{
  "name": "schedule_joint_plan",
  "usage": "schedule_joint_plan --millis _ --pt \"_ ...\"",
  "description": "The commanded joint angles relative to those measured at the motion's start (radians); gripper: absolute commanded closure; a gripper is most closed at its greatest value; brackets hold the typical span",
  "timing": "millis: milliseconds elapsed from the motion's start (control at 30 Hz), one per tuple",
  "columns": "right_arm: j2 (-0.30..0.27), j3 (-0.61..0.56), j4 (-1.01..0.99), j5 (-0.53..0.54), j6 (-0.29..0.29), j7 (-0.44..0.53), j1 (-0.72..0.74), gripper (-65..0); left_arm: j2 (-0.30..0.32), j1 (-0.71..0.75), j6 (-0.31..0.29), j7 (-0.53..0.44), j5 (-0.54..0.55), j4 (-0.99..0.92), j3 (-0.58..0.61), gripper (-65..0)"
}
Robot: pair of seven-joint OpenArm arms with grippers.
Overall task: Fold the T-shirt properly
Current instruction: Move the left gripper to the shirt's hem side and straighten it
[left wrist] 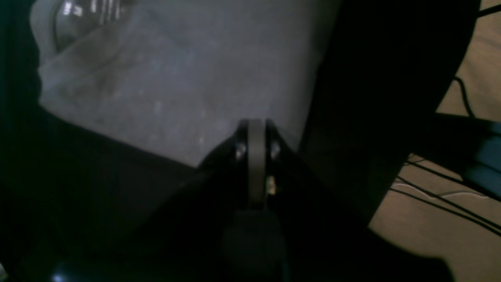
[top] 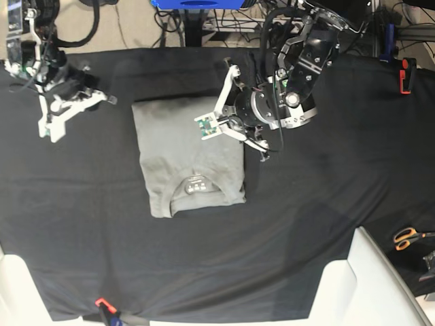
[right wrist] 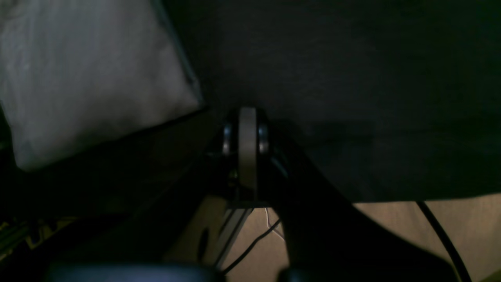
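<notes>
The grey T-shirt (top: 183, 146) lies folded into a flat rectangle on the black table cloth (top: 312, 197). Its collar and white label (top: 197, 185) are at the near end. In the left wrist view the T-shirt (left wrist: 176, 74) fills the upper left, and my left gripper (left wrist: 256, 131) is shut with its tip at the cloth's corner. No fabric shows between the fingers. In the base view the left gripper (top: 231, 112) hovers at the shirt's far right corner. My right gripper (top: 102, 100) is shut over bare black cloth, just left of the shirt's far left corner (right wrist: 98, 78).
Orange-handled scissors (top: 408, 238) lie at the right edge. A red clamp (top: 406, 75) grips the far right edge of the table. White panels (top: 367, 285) stand at the near corners. Cables (left wrist: 442, 196) run across the floor beyond the table.
</notes>
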State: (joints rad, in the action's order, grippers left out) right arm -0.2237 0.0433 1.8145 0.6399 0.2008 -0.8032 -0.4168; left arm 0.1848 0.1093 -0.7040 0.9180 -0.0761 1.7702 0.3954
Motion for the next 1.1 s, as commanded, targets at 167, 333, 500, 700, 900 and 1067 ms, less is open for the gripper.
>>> schedule_joint_plan --millis 167,333,500,700,900,1067 --pt "-0.009 0.004 0.047 0.007 -0.005 0.014 -0.018 -0.8 -0.001 -0.007 0.006 -0.017 0.003 0.012 -0.011 0.0" --pt "-0.009 0.000 0.047 0.007 -0.005 0.014 -0.018 -0.8 0.002 -0.055 0.006 -0.020 0.003 -0.071 -0.013 0.0" --pt "-0.009 -0.003 0.047 0.007 -0.005 0.014 -0.018 -0.8 0.002 -0.122 0.006 -0.116 0.003 -0.217 -0.014 0.0" --pt "-0.009 0.004 0.047 0.007 -0.005 0.014 -0.014 -0.8 -0.001 -0.201 0.006 -0.152 0.005 -0.316 -0.003 0.0" --pt "-0.009 0.002 0.046 0.007 -0.005 0.014 0.000 -0.8 -0.001 -0.300 0.006 -0.153 0.005 -0.396 -0.008 0.0" --pt "-0.009 -0.006 0.046 0.007 -0.007 0.012 0.005 -0.8 -0.008 -0.376 0.006 -0.248 0.008 -0.540 -0.005 0.0"
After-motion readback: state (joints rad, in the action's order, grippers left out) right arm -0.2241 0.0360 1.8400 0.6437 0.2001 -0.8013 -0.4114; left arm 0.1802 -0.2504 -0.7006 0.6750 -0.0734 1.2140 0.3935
